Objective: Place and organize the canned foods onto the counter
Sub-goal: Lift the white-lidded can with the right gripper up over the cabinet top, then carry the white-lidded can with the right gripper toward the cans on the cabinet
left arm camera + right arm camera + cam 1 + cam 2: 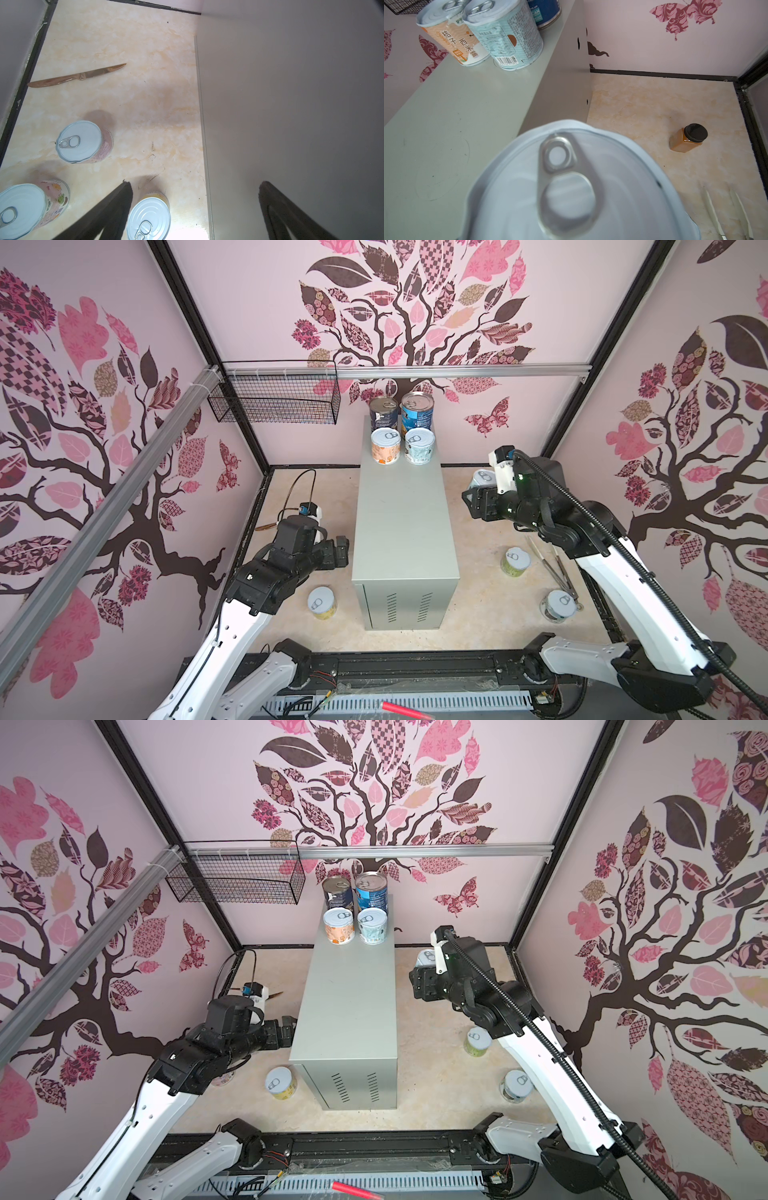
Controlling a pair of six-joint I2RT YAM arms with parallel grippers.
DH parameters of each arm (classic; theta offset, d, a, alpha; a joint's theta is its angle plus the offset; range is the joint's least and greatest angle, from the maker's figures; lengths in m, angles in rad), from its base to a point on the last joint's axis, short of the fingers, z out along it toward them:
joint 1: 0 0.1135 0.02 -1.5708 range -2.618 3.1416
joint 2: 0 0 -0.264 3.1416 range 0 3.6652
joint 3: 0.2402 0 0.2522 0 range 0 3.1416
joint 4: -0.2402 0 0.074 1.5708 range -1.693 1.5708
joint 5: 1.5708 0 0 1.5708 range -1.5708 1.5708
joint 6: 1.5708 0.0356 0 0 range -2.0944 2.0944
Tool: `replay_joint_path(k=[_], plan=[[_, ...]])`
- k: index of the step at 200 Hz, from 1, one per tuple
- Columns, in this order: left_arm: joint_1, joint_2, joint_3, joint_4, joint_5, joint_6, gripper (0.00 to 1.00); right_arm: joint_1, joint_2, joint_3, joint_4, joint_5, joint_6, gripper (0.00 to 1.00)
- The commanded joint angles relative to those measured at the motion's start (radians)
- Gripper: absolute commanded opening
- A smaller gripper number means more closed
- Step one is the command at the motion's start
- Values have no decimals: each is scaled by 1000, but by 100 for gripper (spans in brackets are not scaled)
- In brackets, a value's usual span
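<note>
"Where is the counter [405, 522]?"
"In the middle of the floor."
"What has the right hand [478, 490] got?"
"It is closed tight on a white-top can [483, 478], just beside the counter's right edge."
"And the left hand [340, 549]?"
"Wide open, holding nothing, by the counter's left side."

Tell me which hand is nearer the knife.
Left. The left hand and knife are both left of the counter; the right hand, gripping a can, is right of it.
</note>
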Motion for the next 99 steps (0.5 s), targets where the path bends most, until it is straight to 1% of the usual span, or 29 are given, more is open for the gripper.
replay_joint_path(k=[1,34,72,99], plan=[[1,-9,-39,40,8,-9,98,-1,32,82,26,-22,-26,51],[2,-22,-78,63,0,-8,98,21,88,129,29,-24,-36,51],[1,-36,-135,115,12,-37,98,80,168,189,31,37,-38,51],[2,-29,-154,134,23,-44,98,106,214,222,49,51,-26,51]])
